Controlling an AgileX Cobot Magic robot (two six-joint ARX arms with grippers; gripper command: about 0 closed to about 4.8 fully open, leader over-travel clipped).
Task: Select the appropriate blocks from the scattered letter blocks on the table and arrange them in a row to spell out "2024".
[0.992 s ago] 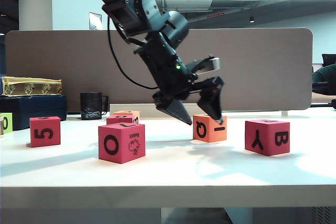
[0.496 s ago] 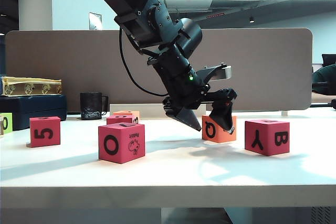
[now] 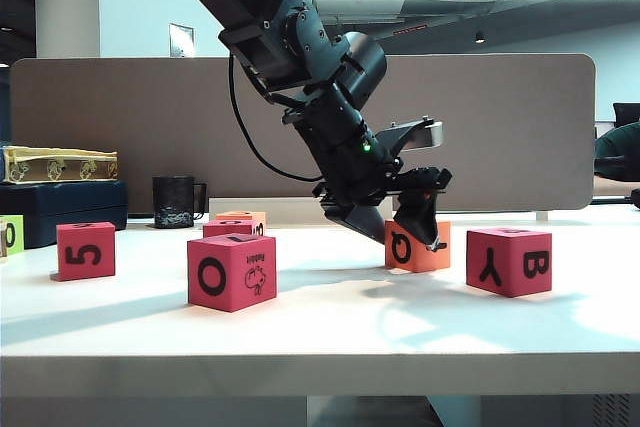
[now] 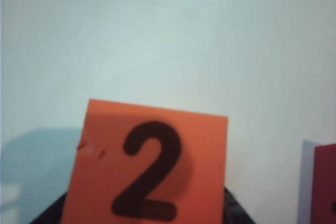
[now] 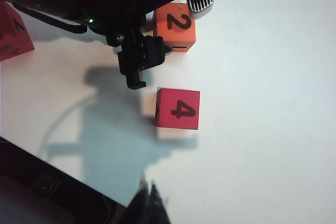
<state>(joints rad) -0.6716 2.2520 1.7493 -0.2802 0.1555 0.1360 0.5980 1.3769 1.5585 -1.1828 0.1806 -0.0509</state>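
Observation:
An orange letter block with a 2 on top stands on the white table, right of centre. My left gripper reaches down over it, its fingers pressed against two opposite sides. Just to its right sits a pink block showing Y and B, with a 4 on top. A pink O block stands front left, a pink 5 block far left, and more blocks lie behind. My right gripper hangs high above the table, fingertips together and empty.
A black mug and a dark box with a yellow case on it stand at the back left, in front of the grey-brown partition. A green block peeks in at the far left edge.
My left gripper came down and to the right over the orange block, which shifted a little to the right, and its fingers have drawn in against it. The right arm has kept still.

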